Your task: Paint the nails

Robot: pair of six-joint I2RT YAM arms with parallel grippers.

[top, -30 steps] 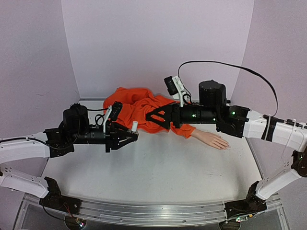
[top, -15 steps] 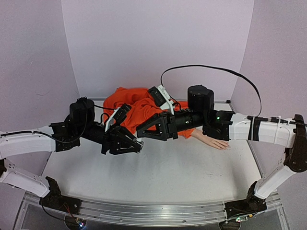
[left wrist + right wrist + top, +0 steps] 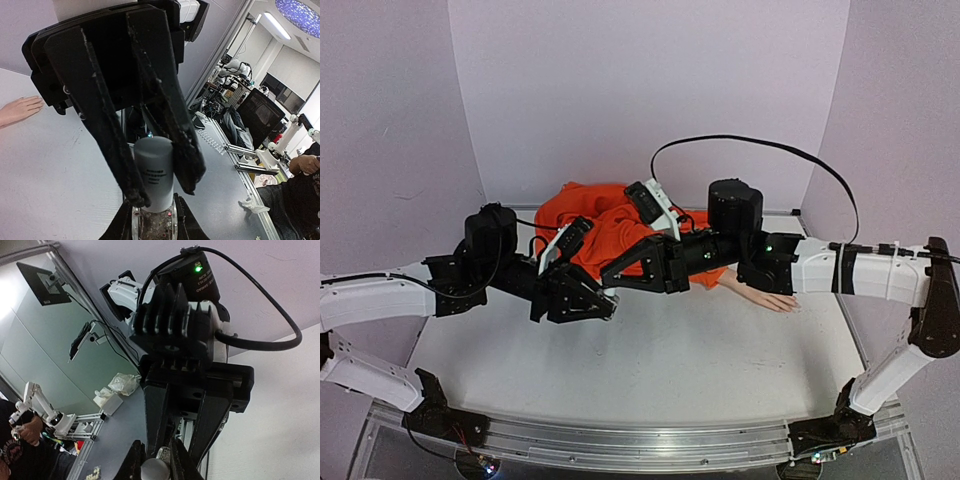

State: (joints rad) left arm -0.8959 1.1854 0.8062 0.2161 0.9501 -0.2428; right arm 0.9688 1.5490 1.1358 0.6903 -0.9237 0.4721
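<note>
Now the pale peach mannequin hand point(image 3: 766, 293) lies flat on the white bench point(image 3: 650, 370), its tiny nails point(image 3: 790, 303) on the fingertips farthest from the crumpled orange fabric sleeve point(image 3: 605, 225). Well left of that hand, the left gripper point(image 3: 604, 303) is clenched on a small clear bottle point(image 3: 152, 226). The right gripper point(image 3: 608, 282) straddles its white cap point(image 3: 153, 170); can't tell if it's squeezing.
</note>
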